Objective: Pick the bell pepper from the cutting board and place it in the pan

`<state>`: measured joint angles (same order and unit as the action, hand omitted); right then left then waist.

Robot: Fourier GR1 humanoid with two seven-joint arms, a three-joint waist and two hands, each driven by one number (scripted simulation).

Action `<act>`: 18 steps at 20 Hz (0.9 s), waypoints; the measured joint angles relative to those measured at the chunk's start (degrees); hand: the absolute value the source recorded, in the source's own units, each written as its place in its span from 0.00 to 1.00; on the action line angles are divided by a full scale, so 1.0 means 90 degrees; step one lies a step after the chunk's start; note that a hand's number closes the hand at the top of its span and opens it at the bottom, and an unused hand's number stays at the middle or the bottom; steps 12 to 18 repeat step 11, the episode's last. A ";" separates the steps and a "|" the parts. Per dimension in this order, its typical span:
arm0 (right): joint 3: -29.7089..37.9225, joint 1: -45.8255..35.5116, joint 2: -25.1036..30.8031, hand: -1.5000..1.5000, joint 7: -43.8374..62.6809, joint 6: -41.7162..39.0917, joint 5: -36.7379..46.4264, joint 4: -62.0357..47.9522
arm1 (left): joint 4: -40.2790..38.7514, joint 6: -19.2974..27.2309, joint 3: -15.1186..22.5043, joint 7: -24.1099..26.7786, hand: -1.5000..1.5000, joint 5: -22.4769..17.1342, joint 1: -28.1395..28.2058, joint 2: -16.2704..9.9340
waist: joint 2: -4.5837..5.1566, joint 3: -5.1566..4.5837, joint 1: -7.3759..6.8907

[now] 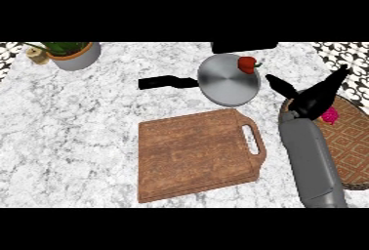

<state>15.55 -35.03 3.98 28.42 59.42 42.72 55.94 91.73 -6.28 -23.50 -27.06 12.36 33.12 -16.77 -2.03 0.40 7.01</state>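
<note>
A red bell pepper (246, 63) with a green stem sits in a silver-grey pan (228, 80) with a black handle, on a bench (72, 127) of white marble veined in grey. The cutting board (196, 154) is reddish-brown wood with a mottled grain. A grey pot (78, 57) rimmed in terracotta holds green leaves. A brown woven mat (352, 141) bears a diamond pattern, with a magenta object (330, 116) on it. The right hand (311, 100) is black, its forearm grey.

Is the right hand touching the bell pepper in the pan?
Apart. The head view shows bare counter between the open right hand and the bell pepper, which lies at the far rim of the pan.
</note>
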 measured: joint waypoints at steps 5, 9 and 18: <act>-0.0202 0.0510 -0.0156 0.00 -0.0129 -0.0145 -0.0132 0.0465 | 0.0073 -0.0053 -0.0204 -0.0038 0.50 0.0009 0.0141 0.0138 | -0.0066 -0.0014 0.0177; -0.0397 0.0965 -0.0247 0.00 -0.0251 -0.0271 -0.0212 0.0846 | 0.0129 -0.0130 -0.0326 -0.0017 0.50 0.0084 0.0285 0.0221 | -0.0104 -0.0021 0.0318; -0.0493 0.1183 -0.0293 0.00 -0.0296 -0.0335 -0.0248 0.1034 | 0.0160 -0.0155 -0.0390 -0.0007 0.50 0.0105 0.0324 0.0276 | -0.0115 -0.0027 0.0365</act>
